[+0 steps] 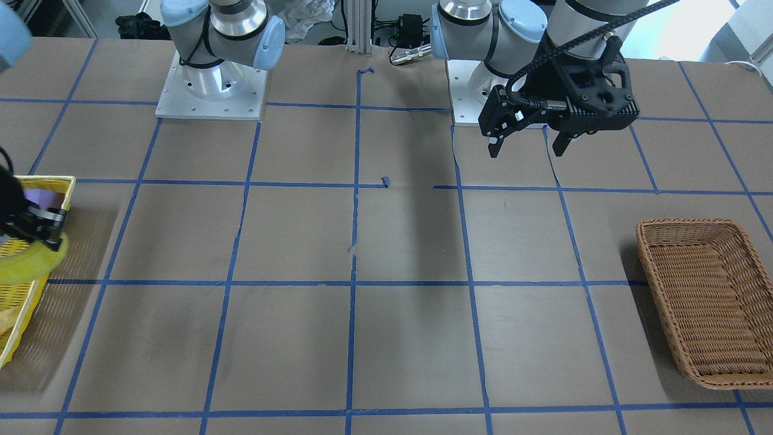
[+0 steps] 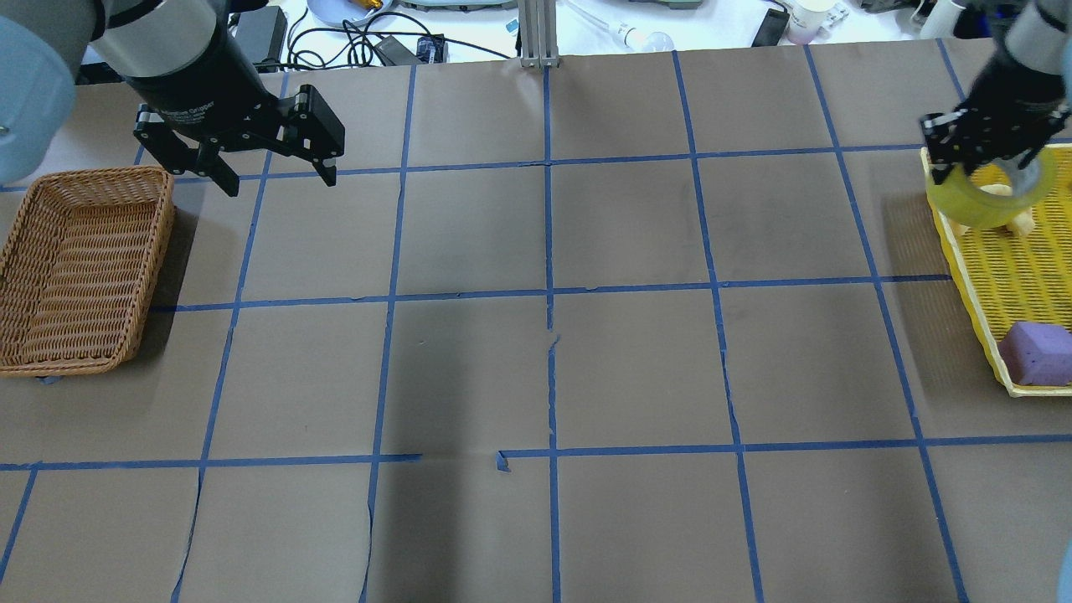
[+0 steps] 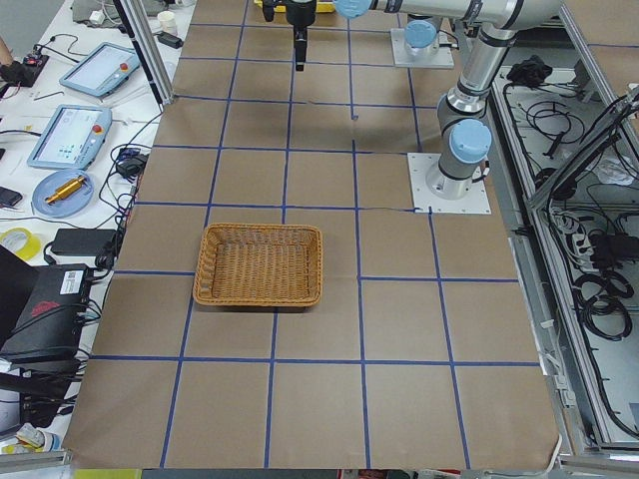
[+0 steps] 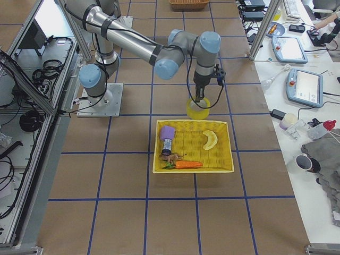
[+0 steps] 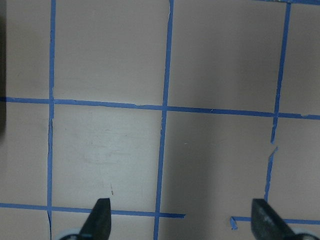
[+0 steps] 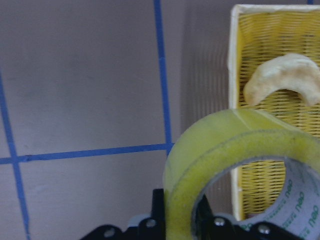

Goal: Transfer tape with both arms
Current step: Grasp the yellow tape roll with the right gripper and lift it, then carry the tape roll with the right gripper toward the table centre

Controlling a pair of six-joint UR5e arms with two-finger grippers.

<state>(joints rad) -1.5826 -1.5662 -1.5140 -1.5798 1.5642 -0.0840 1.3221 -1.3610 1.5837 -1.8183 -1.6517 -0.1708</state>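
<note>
My right gripper (image 2: 976, 163) is shut on the yellow tape roll (image 2: 992, 197), one finger inside the core and one outside. It holds the roll in the air over the end edge of the yellow tray (image 2: 963, 276). The roll also shows in the right wrist view (image 6: 225, 160), the front view (image 1: 30, 263) and the right side view (image 4: 197, 109). My left gripper (image 2: 280, 180) is open and empty. It hovers above the table just past the wicker basket (image 2: 163, 243). Its spread fingertips (image 5: 97, 217) frame bare table.
The yellow tray holds a purple block (image 2: 1038, 352), a pale banana-shaped piece (image 4: 210, 139) and a carrot (image 4: 183, 164). The wicker basket (image 1: 688, 223) has nothing in it. Blue tape grid lines cross the brown table. Cables and devices lie beyond the far edge.
</note>
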